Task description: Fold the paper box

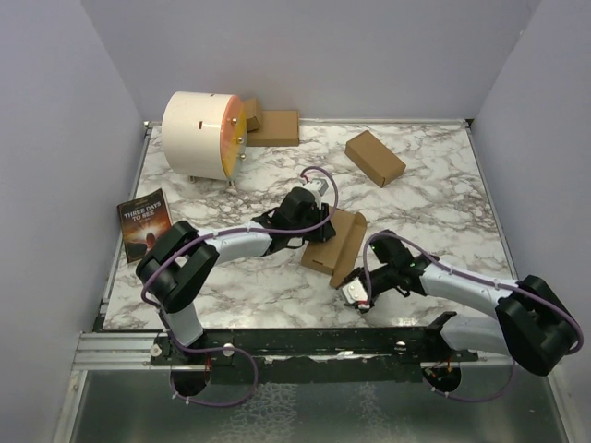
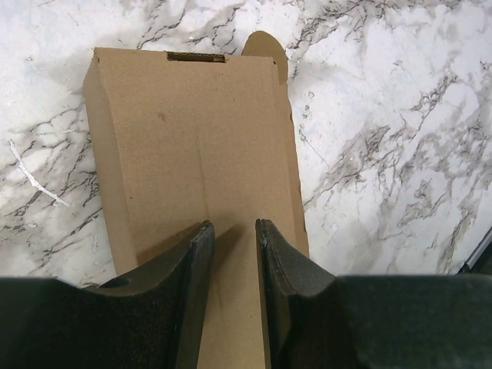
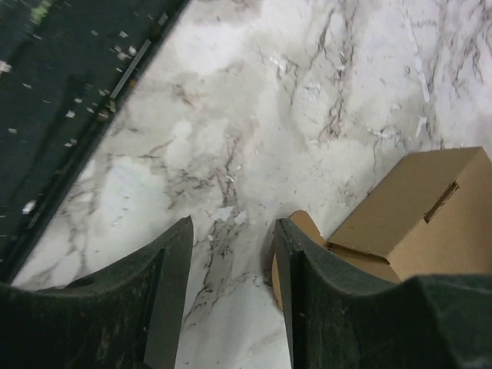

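Note:
The brown cardboard box lies partly folded in the middle of the marble table. In the left wrist view it is a long flat body with a slot and a rounded tab at its far end. My left gripper is just over the box's near part, jaws a little apart with nothing between them; in the top view it is at the box's left edge. My right gripper is open over bare marble, its right finger beside a rounded flap of the box. In the top view it is at the box's near end.
A white drum with an orange face stands at the back left, with flat cardboard beside it. A closed brown box lies at the back right. A book lies at the left edge. The table's dark front rail is close to my right gripper.

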Motion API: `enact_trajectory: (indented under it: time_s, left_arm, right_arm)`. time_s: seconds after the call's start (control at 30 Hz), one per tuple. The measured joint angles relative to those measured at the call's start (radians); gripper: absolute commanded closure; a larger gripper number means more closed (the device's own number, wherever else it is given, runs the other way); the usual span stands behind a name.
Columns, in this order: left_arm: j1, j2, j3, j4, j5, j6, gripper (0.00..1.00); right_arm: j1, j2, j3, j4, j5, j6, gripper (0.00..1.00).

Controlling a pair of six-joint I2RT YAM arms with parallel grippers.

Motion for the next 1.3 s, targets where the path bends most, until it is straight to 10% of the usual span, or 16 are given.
enact_trajectory:
  time_s: [0.37, 0.67, 1.07, 1.3]
  left_arm:
    - [0.016, 0.011, 0.0, 0.017, 0.028, -0.023, 0.67]
    - [0.027, 0.015, 0.0, 0.026, 0.05, -0.026, 0.67]
    - [0.033, 0.022, 0.002, 0.033, 0.076, -0.026, 0.67]
    - [0.035, 0.022, 0.002, 0.034, 0.08, -0.026, 0.67]
  right_arm:
    - [0.053, 0.077, -0.024, 0.277, 0.218, 0.129, 0.58]
    - [0.006, 0.086, 0.039, 0.173, 0.256, 0.148, 0.82]
    - [-0.126, 0.042, 0.08, 0.011, 0.097, 0.106, 0.66]
    - [-0.126, 0.06, 0.08, 0.077, 0.119, 0.175, 0.99]
